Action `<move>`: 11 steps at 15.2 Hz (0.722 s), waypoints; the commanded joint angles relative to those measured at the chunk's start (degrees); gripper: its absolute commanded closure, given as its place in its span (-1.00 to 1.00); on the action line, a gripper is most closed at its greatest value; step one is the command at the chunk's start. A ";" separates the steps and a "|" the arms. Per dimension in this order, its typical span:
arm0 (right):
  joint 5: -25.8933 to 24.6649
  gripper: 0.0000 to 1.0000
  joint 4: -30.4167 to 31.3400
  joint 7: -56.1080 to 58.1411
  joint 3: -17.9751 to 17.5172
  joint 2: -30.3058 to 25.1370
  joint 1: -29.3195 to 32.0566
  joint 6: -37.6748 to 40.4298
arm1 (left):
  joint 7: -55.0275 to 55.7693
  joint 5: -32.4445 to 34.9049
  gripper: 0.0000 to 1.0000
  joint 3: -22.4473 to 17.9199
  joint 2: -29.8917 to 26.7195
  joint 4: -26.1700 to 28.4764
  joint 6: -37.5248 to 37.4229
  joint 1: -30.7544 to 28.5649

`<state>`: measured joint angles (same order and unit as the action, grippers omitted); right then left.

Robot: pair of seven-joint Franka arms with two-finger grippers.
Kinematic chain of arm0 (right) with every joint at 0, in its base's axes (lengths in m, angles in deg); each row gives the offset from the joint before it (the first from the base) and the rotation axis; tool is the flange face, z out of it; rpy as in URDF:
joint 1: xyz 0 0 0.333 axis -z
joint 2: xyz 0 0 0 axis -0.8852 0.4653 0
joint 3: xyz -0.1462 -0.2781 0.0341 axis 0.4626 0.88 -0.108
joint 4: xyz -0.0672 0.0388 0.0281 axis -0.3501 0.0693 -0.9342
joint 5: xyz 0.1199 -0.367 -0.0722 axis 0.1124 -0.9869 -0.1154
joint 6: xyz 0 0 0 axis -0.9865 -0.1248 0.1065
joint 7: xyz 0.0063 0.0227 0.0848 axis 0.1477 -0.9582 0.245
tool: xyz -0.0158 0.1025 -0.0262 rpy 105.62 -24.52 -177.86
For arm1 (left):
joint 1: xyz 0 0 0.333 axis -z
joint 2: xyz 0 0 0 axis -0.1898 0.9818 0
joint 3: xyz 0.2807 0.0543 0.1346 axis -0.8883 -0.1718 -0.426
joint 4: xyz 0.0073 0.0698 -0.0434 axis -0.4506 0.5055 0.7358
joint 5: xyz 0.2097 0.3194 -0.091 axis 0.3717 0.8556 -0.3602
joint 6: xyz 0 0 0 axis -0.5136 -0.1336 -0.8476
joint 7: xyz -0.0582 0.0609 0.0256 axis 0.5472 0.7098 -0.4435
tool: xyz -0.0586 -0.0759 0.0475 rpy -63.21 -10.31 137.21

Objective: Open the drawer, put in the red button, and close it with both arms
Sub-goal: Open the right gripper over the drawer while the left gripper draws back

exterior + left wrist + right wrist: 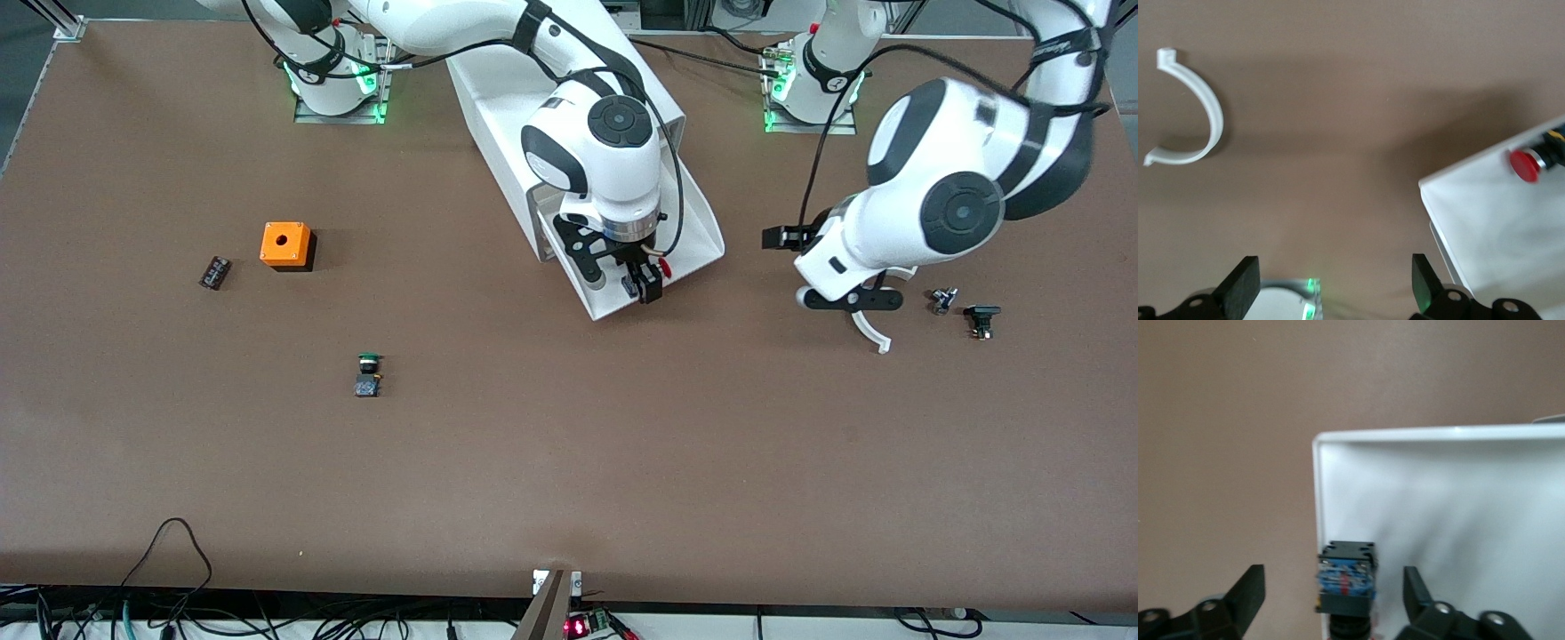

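Drawer [693,233]: pulled out of its cabinet [498,89], open tray under the right arm.
Right gripper [645,286]: over tray's front corner, fingers spread.
Left gripper [861,307]: moving over tabletop [622,462] beside drawer, fingers spread.
Red button [1346,581]: between right fingers at tray's rim, unpinched; whether it rests in the tray I cannot tell; long axis along the fingers.

Brown table [569,480], white cabinet [498,98], orange box [286,244], green-cap button [368,374], white curved clip [876,331], sm black parts [981,319].

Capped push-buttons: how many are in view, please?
2. The red button sits in the open drawer, under the open right gripper. The green button lies on the table, nearer the camera, toward the right arm's end. The left gripper moves over bare table.
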<state>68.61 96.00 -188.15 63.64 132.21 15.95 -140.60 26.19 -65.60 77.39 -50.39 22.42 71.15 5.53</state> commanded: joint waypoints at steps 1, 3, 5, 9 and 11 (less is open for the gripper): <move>2.21 -1.00 -2.99 4.66 -0.42 -1.30 4.04 2.51 | 0.69 1.74 -1.00 -0.12 6.43 -11.07 -6.18 0.58; 6.42 -1.00 -3.79 12.20 -0.33 -2.18 7.20 3.74 | 1.04 1.57 -1.00 -0.30 6.61 -11.35 -5.83 0.40; 8.89 -1.00 -3.79 19.93 -0.33 -3.14 10.54 5.23 | 2.18 1.57 -1.00 -0.30 6.79 -10.65 -2.08 0.14; 10.22 -1.00 -3.79 38.39 -0.33 -3.85 16.34 9.71 | 17.09 3.23 -0.97 0.14 6.96 -3.02 12.23 2.76; 11.09 -1.00 -3.53 46.74 -0.24 -3.94 19.50 11.91 | 25.52 8.13 -0.96 0.23 6.96 1.20 19.97 6.01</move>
<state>78.17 92.53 -149.45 64.05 128.56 32.72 -131.22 43.30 -62.50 77.28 -42.61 18.92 84.51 8.32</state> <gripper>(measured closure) 0.000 0.013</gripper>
